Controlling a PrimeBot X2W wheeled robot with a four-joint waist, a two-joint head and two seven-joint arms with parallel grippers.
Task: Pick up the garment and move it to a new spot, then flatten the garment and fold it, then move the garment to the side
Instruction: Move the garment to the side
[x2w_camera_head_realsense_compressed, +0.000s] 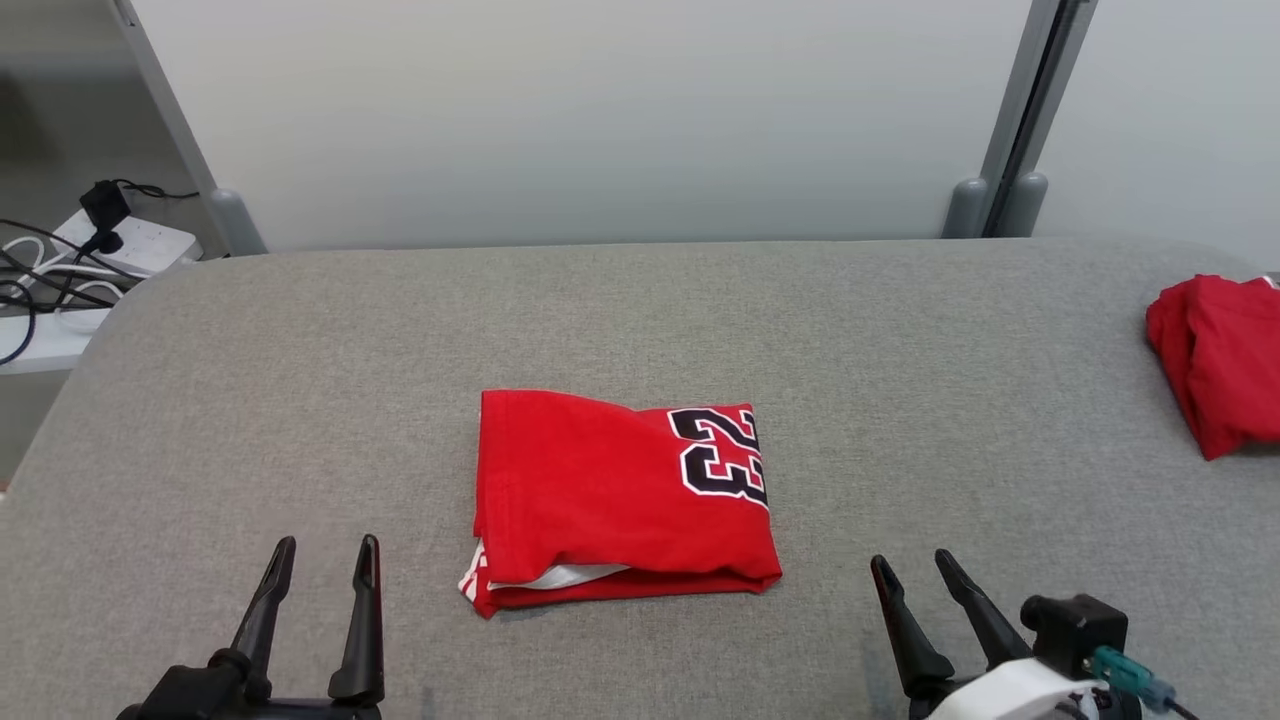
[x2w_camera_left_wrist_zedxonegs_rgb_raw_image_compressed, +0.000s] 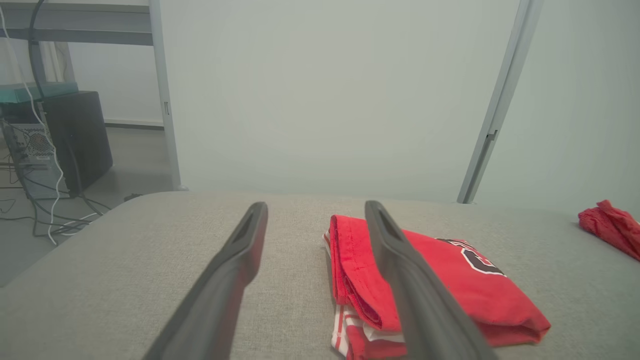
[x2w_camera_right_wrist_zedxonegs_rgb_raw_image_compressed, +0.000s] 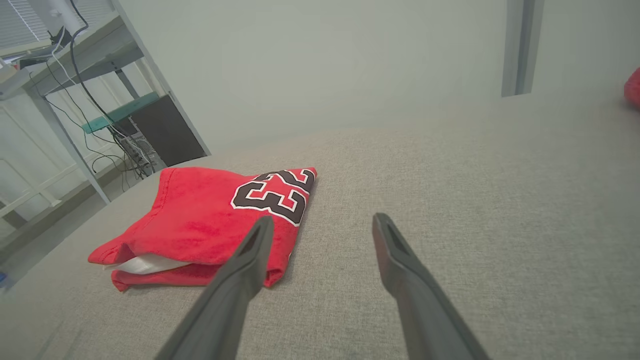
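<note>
Red folded garment (x2w_camera_head_realsense_compressed: 620, 500) sits mid-table, between the left gripper (x2w_camera_head_realsense_compressed: 320, 570) and right gripper (x2w_camera_head_realsense_compressed: 915, 580), both spread wide and empty. Grab just the top layer, I'd say, and the fold spills open.

A white power strip (x2w_camera_head_realsense_compressed: 150, 243) with tangled cables (x2w_camera_head_realsense_compressed: 60, 290) lies left of the grey fabric-covered table (x2w_camera_head_realsense_compressed: 300, 340).
</note>
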